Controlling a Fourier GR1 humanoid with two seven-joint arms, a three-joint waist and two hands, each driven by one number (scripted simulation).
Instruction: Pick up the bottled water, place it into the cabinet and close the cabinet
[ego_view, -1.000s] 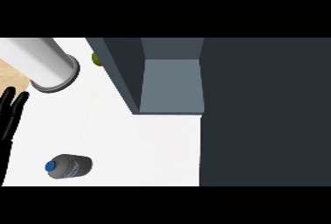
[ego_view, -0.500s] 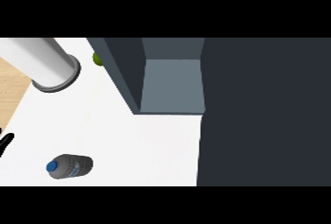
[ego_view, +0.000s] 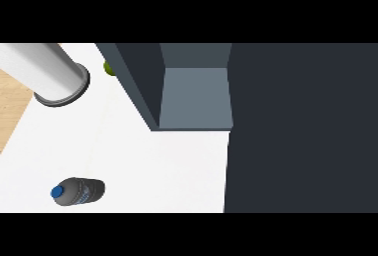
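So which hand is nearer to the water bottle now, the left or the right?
Cannot tell: neither hand shows in the head view. The water bottle stands alone at the counter's lower left, its blue cap facing up.

I see a white desk (ego_view: 148, 165); the bottled water (ego_view: 77, 191) is dark grey with a blue cap (ego_view: 57, 191); the cabinet (ego_view: 193, 95) is slate grey, its inside paler blue-grey; a light grey cylinder (ego_view: 44, 70) with a dark rim; a small green thing (ego_view: 108, 68); tan wood (ego_view: 11, 107) at the edge.
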